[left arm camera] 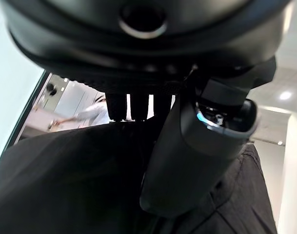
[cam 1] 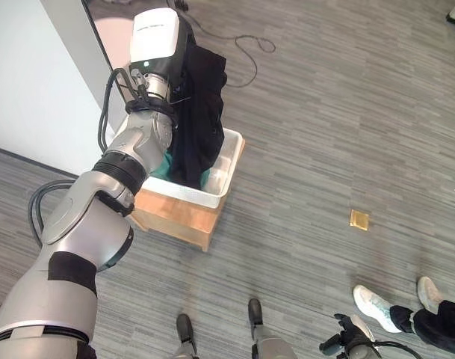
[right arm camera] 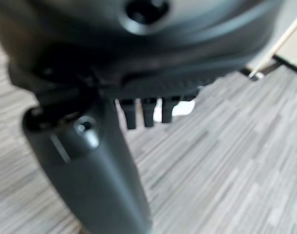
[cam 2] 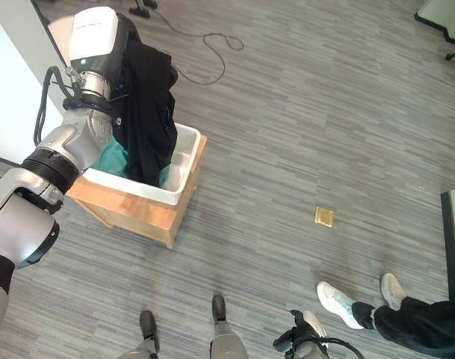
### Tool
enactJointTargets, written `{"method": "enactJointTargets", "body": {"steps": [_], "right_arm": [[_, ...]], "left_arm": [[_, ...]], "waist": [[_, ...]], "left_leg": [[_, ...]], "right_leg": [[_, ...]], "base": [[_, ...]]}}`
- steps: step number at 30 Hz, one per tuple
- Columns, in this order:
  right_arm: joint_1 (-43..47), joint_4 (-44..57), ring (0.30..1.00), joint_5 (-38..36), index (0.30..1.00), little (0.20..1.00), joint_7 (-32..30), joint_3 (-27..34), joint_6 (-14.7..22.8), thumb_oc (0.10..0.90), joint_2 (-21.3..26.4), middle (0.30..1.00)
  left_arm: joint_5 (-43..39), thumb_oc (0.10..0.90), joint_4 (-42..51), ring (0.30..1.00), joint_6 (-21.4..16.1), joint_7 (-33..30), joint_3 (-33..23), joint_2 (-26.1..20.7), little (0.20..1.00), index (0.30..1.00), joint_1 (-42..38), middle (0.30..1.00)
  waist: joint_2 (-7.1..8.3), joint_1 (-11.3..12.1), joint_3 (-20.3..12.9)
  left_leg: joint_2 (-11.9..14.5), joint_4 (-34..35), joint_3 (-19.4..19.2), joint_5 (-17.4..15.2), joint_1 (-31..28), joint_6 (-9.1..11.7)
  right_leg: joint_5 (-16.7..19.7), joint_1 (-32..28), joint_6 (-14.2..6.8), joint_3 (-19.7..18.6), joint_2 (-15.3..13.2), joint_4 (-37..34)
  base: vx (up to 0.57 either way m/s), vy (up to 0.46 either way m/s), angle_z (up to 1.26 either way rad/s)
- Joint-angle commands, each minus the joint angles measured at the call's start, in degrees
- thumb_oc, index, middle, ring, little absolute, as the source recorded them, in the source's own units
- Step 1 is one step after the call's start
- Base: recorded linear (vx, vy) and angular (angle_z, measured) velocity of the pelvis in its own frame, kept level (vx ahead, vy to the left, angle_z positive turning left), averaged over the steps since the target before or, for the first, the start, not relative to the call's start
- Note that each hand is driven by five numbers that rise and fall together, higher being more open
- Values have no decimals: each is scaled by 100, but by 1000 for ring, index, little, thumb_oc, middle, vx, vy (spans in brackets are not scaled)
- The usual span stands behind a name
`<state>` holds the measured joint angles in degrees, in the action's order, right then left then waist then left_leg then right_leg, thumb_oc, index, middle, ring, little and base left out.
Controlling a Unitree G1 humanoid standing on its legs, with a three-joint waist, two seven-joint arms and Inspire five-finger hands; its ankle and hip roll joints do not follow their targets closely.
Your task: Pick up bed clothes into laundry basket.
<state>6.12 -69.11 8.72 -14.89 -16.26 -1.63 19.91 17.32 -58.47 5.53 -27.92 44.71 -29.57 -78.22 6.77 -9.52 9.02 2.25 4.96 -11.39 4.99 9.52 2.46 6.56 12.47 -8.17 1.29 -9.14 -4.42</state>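
A black garment (cam 1: 201, 112) hangs from my raised left hand (left arm camera: 187, 161) over a white laundry basket (cam 1: 223, 183), and its lower end reaches down inside. In the left wrist view the fingers (left arm camera: 137, 107) and thumb are curled into the black cloth (left arm camera: 65, 185). A teal cloth (cam 2: 111, 158) lies in the basket under the garment. My right hand (cam 1: 348, 334) hangs low near the floor, far from the basket. Its fingers (right arm camera: 146, 113) are relaxed and hold nothing.
The basket sits on a low wooden box (cam 1: 178, 213) beside a white wall (cam 1: 33, 82). A person's legs and pale shoes (cam 1: 376, 308) stand at the lower right. A small brass plate (cam 1: 359, 219) is set in the grey plank floor.
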Motion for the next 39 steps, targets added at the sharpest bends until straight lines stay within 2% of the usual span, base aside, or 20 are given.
{"method": "enactJointTargets", "body": {"steps": [1, 4, 5, 6, 7, 10, 11, 21, 30, 31, 36, 39], "right_arm": [[144, -50, 900, 28, 900, 900, -349, -56, 13, 800, 466, 900], [144, -50, 900, 28, 900, 900, -349, -56, 13, 800, 466, 900], [181, -4, 900, 6, 900, 900, -409, -143, 75, 800, 412, 900], [183, 7, 900, -15, 900, 900, -422, -145, 85, 800, 409, 900], [189, 1, 900, -43, 900, 900, -427, -147, 100, 800, 414, 900], [190, -1, 900, -44, 900, 900, -428, -147, 102, 800, 416, 900], [148, 22, 900, -39, 900, 900, -466, -181, 174, 800, 372, 900], [144, -79, 900, -66, 900, 900, -459, -259, 199, 800, 301, 900], [149, -138, 900, -9, 900, 900, -431, -302, 160, 800, 291, 900], [95, -169, 900, 88, 900, 900, -364, -351, 100, 800, 263, 900], [-96, -195, 900, 160, 900, 900, -244, -312, 54, 800, 219, 900], [-199, -181, 900, 192, 900, 900, -212, -291, 48, 800, 191, 900]], "left_arm": [[341, 400, -352, 300, -98, -368, -304, -54, 300, 300, -1269, 300], [341, 400, -352, 300, -98, -368, -305, -54, 300, 300, -1269, 300], [508, 400, -432, 300, -37, -406, -387, -8, 300, 300, -965, 300], [487, 400, -432, 300, -31, -422, -416, 14, 300, 300, -924, 300], [458, 800, -495, 900, -24, -405, -436, 55, 900, 900, -880, 900], [457, 800, -500, 900, -27, -406, -436, 58, 900, 900, -882, 900], [575, 800, -562, 900, 40, -475, -556, 107, 900, 900, -601, 900], [828, 800, -275, 900, 189, -682, -766, 487, 900, 900, -128, 900], [833, 800, -126, 900, 166, -702, -784, 565, 900, 900, -49, 900], [756, 800, 247, 900, 95, -716, -843, 588, 900, 900, 20, 900], [358, 800, 1095, 900, -152, -788, -1137, 692, 900, 900, 291, 900], [387, 800, 1627, 900, -194, -781, -1235, 723, 900, 900, 524, 900]], "waist": [[-58, 37, 488], [-58, 37, 488], [-1, 49, 705], [6, 49, 731], [12, 40, 767], [8, 37, 760], [25, 76, 890], [-12, 184, 824], [-51, 222, 722], [-138, 290, 538], [-240, 387, 400], [-273, 434, 343]], "left_leg": [[228, 4, 557, -247, 148, 231], [228, 4, 557, -247, 149, 231], [243, 4, 566, -197, 334, 237], [246, 4, 571, -186, 363, 239], [250, 4, 580, -172, 400, 241], [251, 4, 583, -170, 408, 241], [248, 4, 591, -142, 502, 245], [249, 4, 627, -145, 420, 268], [247, 4, 628, -184, 265, 275], [221, 4, 646, -234, 50, 270], [181, 4, 766, -269, -112, 271], [159, 4, 842, -282, -166, 267]], "right_leg": [[289, -219, -674, 382, -336, -58], [289, -219, -674, 383, -336, -58], [274, -32, -653, 403, -334, -58], [264, -5, -649, 416, -336, -58], [259, 35, -640, 418, -332, -58], [259, 42, -640, 421, -331, -58], [232, 131, -627, 443, -327, -58], [117, -23, -581, 617, -330, -58], [72, -201, -575, 692, -327, -58], [3, -453, -560, 751, -338, -58], [-76, -711, -536, 851, -385, -58], [-112, -835, -532, 916, -402, -58]], "base": [[-18, -3, -8], [-37, -3, -2], [-130, -14, -2], [-156, -17, -1], [-44, -7, 1], [-31, -6, -1], [-91, -17, 0], [-22, -24, 5], [12, -9, 4], [74, -27, 1], [66, -20, 4], [28, -13, 35]]}}
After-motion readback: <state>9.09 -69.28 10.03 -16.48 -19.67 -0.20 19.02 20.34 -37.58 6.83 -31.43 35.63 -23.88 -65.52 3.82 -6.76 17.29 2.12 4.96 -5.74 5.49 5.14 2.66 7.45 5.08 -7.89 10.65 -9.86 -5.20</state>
